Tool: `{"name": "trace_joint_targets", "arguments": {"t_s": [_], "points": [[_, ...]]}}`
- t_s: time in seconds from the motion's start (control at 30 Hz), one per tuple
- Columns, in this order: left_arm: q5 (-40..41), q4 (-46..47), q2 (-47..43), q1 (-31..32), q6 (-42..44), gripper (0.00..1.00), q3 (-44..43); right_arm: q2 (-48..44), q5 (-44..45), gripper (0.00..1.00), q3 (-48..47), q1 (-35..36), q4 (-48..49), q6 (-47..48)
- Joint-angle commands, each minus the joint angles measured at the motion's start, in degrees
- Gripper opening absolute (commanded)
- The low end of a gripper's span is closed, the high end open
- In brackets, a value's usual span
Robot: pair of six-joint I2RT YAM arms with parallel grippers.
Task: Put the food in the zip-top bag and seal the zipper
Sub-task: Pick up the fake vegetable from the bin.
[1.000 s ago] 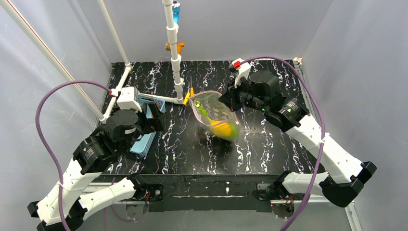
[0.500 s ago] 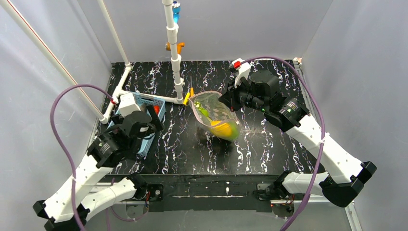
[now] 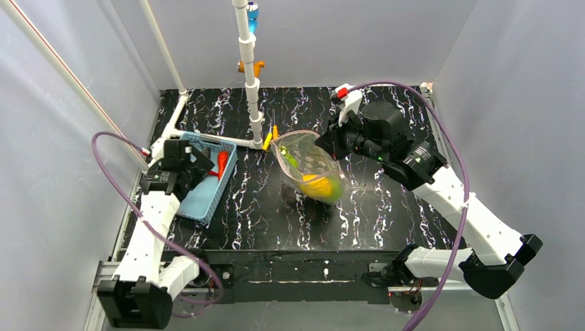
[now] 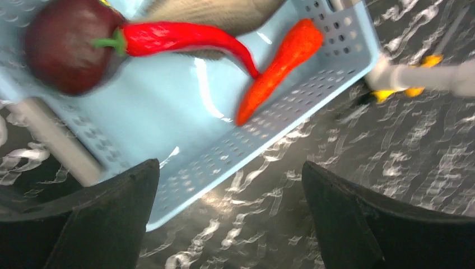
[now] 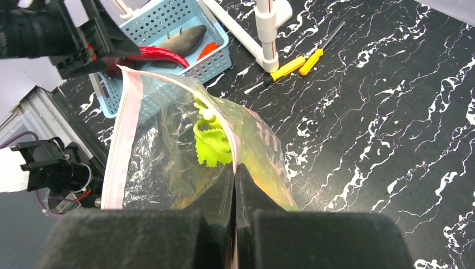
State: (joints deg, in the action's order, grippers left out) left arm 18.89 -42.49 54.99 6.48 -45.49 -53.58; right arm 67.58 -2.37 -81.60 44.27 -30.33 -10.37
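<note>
Four pieces of food are lying in the blue basket (image 4: 185,134) at the far left of the table (image 3: 262,214): a red chili (image 4: 185,38), an orange piece (image 4: 277,67), a dark red piece (image 4: 70,47) and a grey fish (image 4: 218,11). The left gripper (image 4: 229,224) is hovering just above that basket with its jaws spread wide and nothing between them, and I'd say it's lining up for a pick, with the orange piece nearest its centre line. Over in the middle, the right gripper (image 5: 235,185) is pinching the right edge of the clear bag (image 5: 168,145), jaws clamped tight on the plastic. It's holding the bag up off the table, so the mouth is gaping toward the left, toward the basket side, ready to receive. The pink zipper strip (image 5: 120,134) is standing apart, unsealed. A yellow fruit (image 3: 319,186) and a green leafy piece (image 5: 212,147) are sitting inside already. The loading looks only partway done, and sealing comes after.
</note>
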Motion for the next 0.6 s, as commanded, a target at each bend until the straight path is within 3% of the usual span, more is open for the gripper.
{"name": "trace_joint_targets", "arguments": {"t_s": [0.0,0.2,0.33,0.57], "points": [[-16.40,9.15,4.49,-15.30,-11.66,0.98,6.04,-2.16,-0.09,0.01,-0.30,0.11,2.86,0.08],[-10.16,9.61,3.04,-19.57,-21.41,0.96,10.04,-2.19,0.32,0.01,0.03,0.11,3.08,0.48],[-3.65,15.12,-0.25,-20.26,-26.56,0.95,15.06,-1.93,-0.02,0.01,0.13,0.11,3.31,0.48],[0.88,19.77,2.66,-20.33,-29.23,0.95,16.07,-1.50,-0.44,0.01,0.17,0.09,3.66,0.48]]}}
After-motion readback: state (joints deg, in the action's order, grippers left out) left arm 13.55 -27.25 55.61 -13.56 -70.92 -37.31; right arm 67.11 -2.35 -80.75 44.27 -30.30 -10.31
